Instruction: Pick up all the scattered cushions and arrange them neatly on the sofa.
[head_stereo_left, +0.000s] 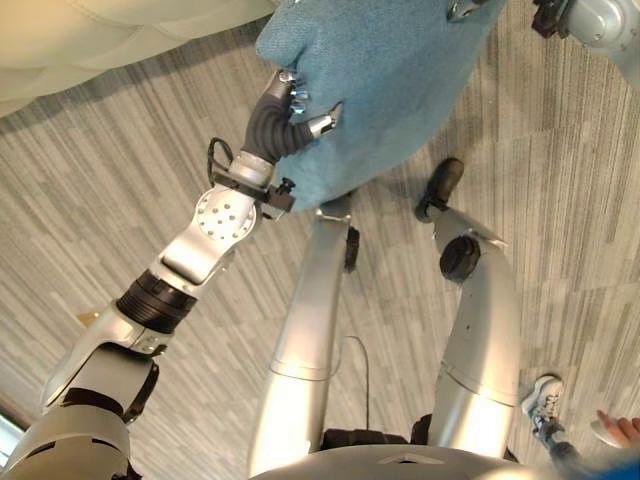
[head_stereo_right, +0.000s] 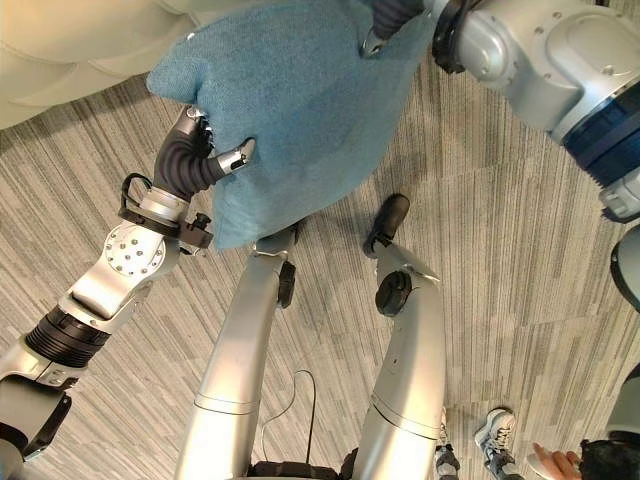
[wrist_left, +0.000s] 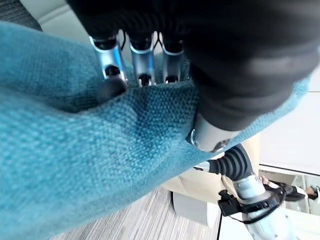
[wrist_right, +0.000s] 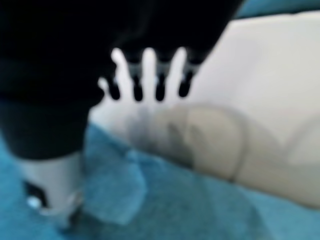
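A large teal cushion (head_stereo_left: 390, 80) hangs in the air between both hands, just in front of the cream sofa (head_stereo_left: 100, 30). My left hand (head_stereo_left: 285, 115) is shut on its lower left edge, thumb on the front face and fingers (wrist_left: 142, 60) pressed into the fabric behind. At the cushion's upper right corner, my right hand (head_stereo_right: 385, 25) is still wide open. In the right wrist view its fingers (wrist_right: 145, 75) reach straight past the cushion's (wrist_right: 175, 210) edge, over the sofa (wrist_right: 260, 100).
Grey striped carpet (head_stereo_left: 560, 200) lies below. A person's white shoe (head_stereo_left: 545, 395) and hand (head_stereo_left: 620, 428) show at the lower right, close by.
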